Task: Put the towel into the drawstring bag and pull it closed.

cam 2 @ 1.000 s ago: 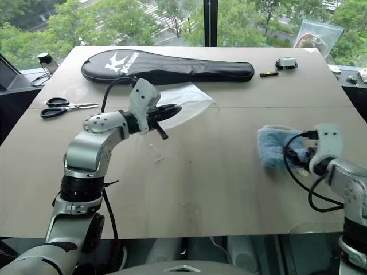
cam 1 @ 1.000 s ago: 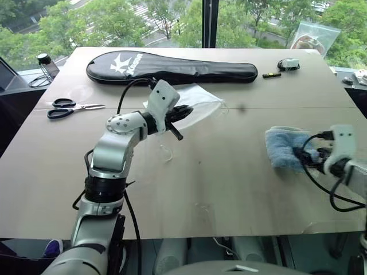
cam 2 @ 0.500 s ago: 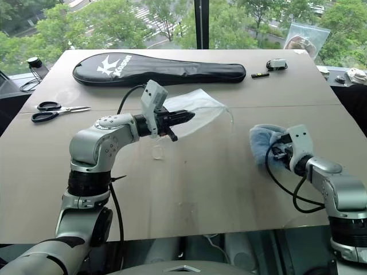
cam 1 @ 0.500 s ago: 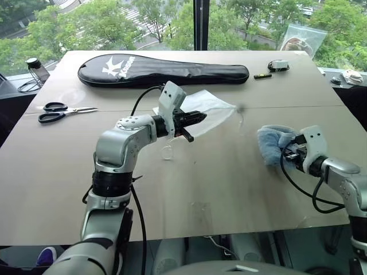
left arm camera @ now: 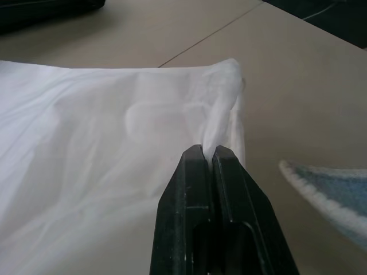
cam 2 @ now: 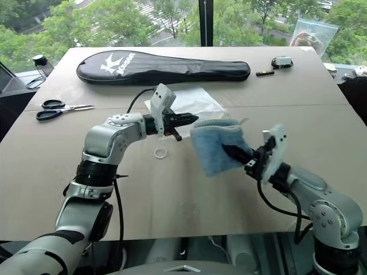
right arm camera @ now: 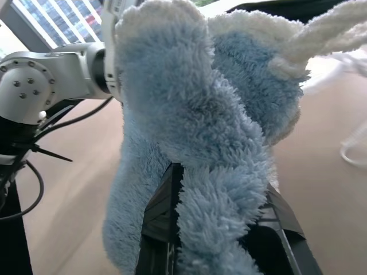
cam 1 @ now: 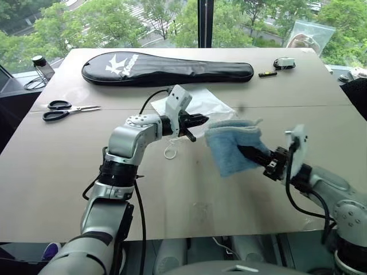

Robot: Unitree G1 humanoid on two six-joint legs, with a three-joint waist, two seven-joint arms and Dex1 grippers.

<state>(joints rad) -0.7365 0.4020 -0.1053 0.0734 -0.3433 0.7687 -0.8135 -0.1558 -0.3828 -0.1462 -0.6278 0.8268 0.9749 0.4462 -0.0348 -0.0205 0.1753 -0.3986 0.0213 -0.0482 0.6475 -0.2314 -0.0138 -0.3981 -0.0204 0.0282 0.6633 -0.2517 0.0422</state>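
Observation:
The drawstring bag (cam 1: 202, 103) is a thin white pouch lying on the table just in front of the black racket cover. My left gripper (cam 1: 198, 120) is shut on its near edge and holds that edge slightly raised; the wrist view shows the fabric pinched between the black fingertips (left arm camera: 195, 156). A loop of white cord (cam 1: 170, 153) rests on the table below that hand. The light-blue fluffy towel (cam 1: 231, 146) hangs in the air just right of the bag's held edge, with my right gripper (cam 1: 248, 152) shut on it. In the right wrist view the towel (right arm camera: 195, 114) is pinched between the two fingers (right arm camera: 159, 229).
A long black racket cover (cam 1: 166, 67) lies across the back of the table. Scissors (cam 1: 66, 107) are at the left, a small bottle (cam 1: 41, 66) at the far left corner. A clear zip bag (cam 1: 312, 35) and small dark items (cam 1: 287, 63) are at the back right.
My right gripper closed on the towel, lifted it off the table at the right and carried it left, up to the bag. The left gripper shifted slightly right, still gripping the bag's edge.

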